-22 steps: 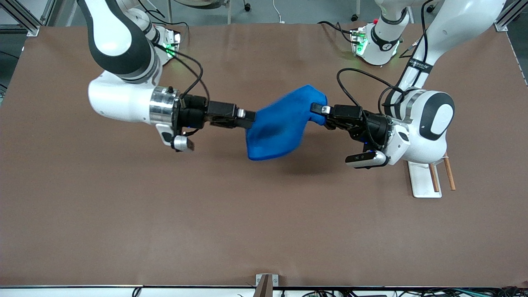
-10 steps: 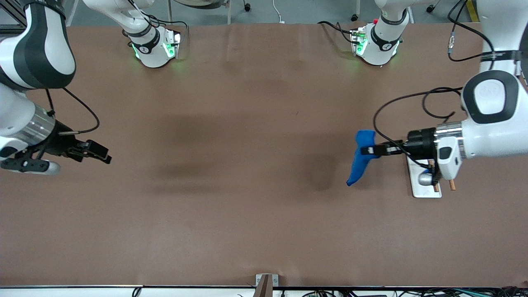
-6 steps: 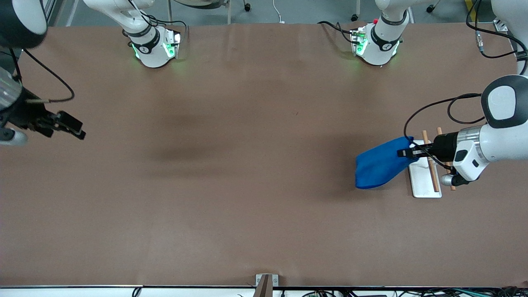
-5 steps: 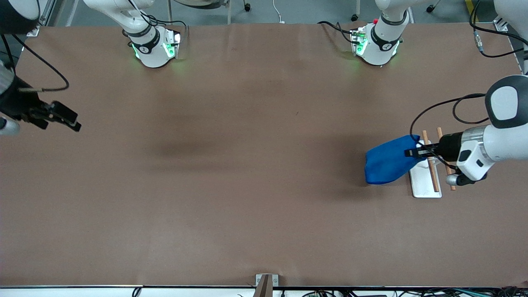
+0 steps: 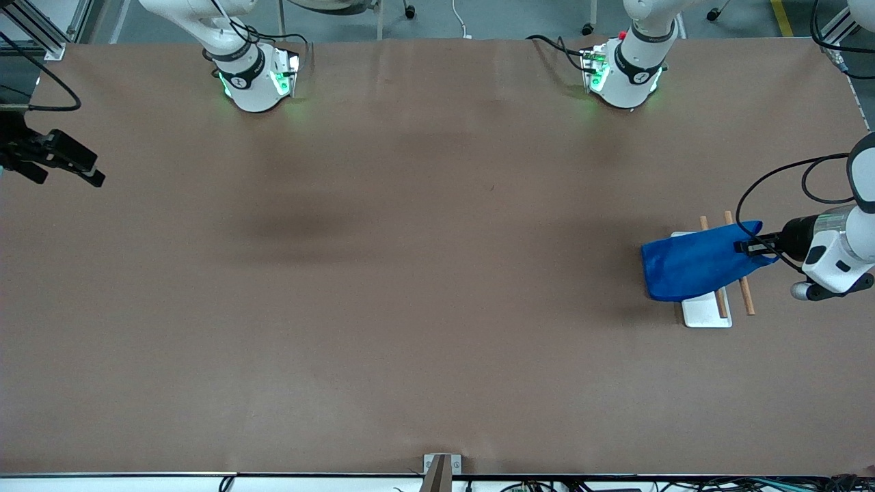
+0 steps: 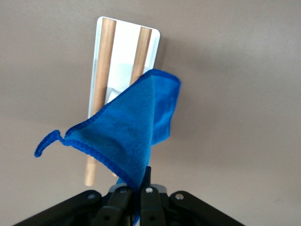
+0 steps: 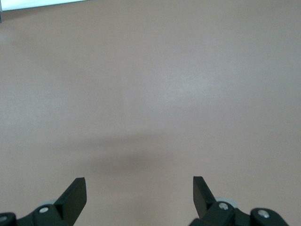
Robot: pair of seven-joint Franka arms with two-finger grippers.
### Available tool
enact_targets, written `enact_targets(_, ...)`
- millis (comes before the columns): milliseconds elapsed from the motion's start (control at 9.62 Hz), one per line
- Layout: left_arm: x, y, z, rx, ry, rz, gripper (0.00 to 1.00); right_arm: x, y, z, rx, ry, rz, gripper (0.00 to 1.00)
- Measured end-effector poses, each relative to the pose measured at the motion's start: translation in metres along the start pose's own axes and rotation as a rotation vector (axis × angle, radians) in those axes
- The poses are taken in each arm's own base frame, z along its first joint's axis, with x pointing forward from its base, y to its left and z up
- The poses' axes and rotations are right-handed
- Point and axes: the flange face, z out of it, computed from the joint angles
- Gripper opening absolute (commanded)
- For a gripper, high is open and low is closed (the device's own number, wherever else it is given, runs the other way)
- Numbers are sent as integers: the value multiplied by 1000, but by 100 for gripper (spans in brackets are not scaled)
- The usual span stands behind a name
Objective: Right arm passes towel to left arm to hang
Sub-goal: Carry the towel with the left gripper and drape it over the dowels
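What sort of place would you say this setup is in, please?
Most likely a robotics lab. Two arm bases are bolted along a brown-covered table framed by aluminium rails; the left gripper holds a blue towel over a small wooden-rod rack, a staged test.

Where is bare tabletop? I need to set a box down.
Bare brown table runs from the two arm bases down to the camera edge. Crowded only at the left arm's end: towel, held by left gripper, over the rack.

Royal-blue towel [image 5: 690, 265] (darker hem) — white rack [image 5: 705, 316], tan rods [image 5: 746, 299], brown table [image 5: 410, 307].
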Motion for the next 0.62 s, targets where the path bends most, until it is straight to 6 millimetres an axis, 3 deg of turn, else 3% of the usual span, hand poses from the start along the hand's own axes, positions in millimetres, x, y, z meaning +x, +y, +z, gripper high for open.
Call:
enact_targets(312,0,-39,-4,74,7,23,1,-1,-2,-18,-1,-6,-12,100)
enact_targets(623,2,-57,-11,137,33,42,1,1,-9,1,-3,-68,-33,100)
